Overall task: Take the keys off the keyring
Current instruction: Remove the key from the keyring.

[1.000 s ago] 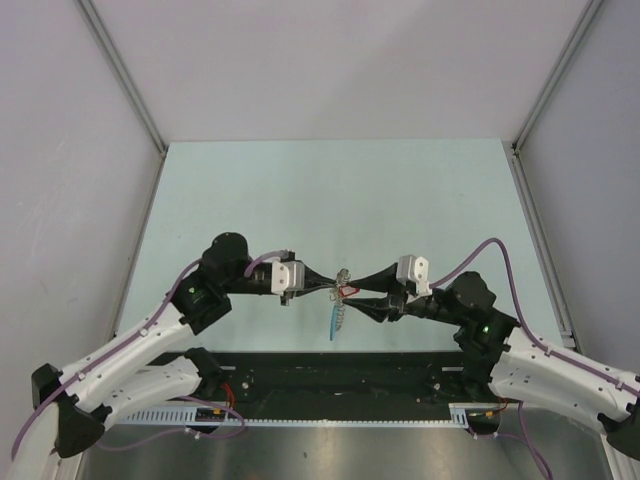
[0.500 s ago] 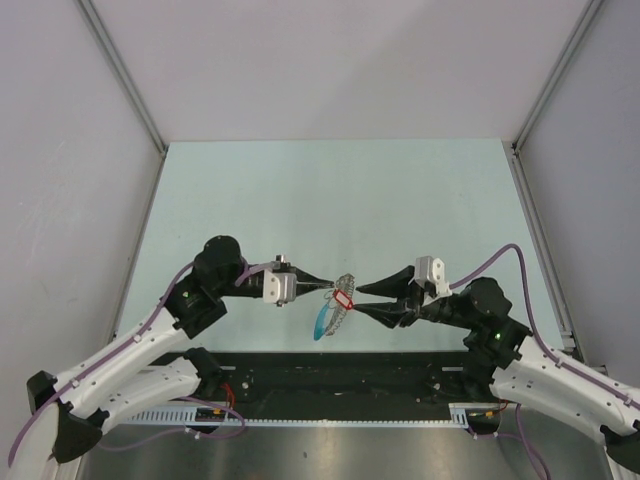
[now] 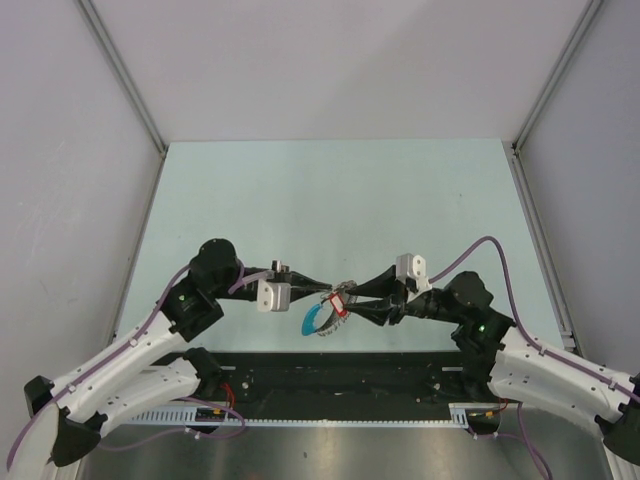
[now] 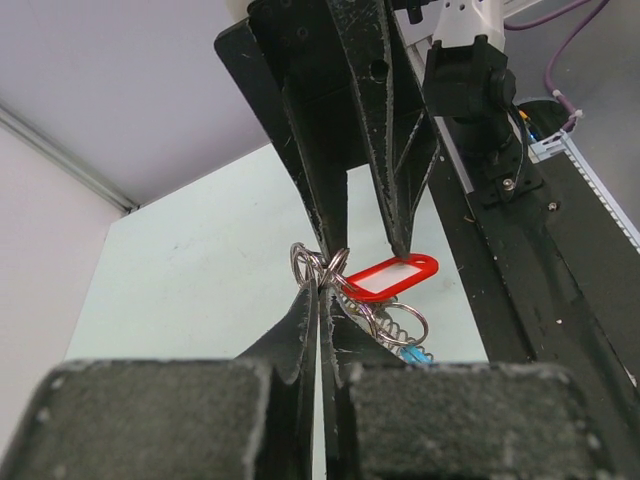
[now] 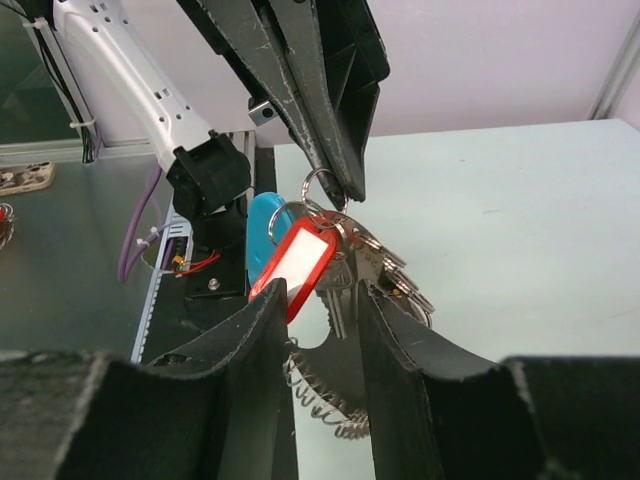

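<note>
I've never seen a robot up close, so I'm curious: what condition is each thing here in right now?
left tool: shut, pinching the keyring
right tool: open, jaws either side of the red tag
keyring: held up in the air
keys: hanging on the keyring
red tag: hanging between the right tool's jaws
blue tag: hanging beside the red tag
</note>
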You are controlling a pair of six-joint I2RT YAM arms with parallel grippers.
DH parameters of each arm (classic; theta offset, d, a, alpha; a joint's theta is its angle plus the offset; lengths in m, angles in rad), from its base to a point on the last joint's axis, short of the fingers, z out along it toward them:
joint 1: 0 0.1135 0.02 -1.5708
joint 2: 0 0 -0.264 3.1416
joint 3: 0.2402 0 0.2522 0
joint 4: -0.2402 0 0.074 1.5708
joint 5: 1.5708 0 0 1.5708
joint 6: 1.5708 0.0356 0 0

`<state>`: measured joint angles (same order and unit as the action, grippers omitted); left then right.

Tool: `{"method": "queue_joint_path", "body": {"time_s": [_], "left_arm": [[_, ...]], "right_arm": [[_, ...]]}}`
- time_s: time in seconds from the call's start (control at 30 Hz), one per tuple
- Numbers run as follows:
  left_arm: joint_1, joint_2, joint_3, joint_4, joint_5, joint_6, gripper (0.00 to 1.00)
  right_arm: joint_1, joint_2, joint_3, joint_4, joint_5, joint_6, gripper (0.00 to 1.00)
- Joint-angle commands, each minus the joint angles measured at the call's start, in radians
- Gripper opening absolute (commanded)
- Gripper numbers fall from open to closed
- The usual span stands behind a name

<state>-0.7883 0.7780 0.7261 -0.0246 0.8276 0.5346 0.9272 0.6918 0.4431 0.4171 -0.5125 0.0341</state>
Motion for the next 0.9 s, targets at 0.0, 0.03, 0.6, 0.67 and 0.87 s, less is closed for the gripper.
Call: {"method": "queue_joint_path", "body": {"time_s": [0.0,0.03,0.6,0.67,0.87], "left_arm": [[0.006,-0.02,0.001,0.04,0.042,0.039,0.01],[0.006,-0.02,-0.002,0.045,0.039,0.039,0.0],[0.006,-0.02,-0.019,0.055,0.005,0.048,0.0],[0.006,-0.022,-0.024,0.057,-0.001,0.044,0.0],[0.006,-0.028,-0.022,0.032,-0.03,0.059,0.0]], "right_arm": [[-0.002,0.021,0.005,0.118,0.019,0.012,0.39],[-0.002,0.026,0.005,0.129,0.012,0.016,0.38],[0.021,0.095,0.005,0.196,0.014,0.055,0.34],[0.025,0.1,0.005,0.19,0.005,0.053,0.34],[0.033,0.126,0.005,0.166,0.043,0.052,0.25]]}}
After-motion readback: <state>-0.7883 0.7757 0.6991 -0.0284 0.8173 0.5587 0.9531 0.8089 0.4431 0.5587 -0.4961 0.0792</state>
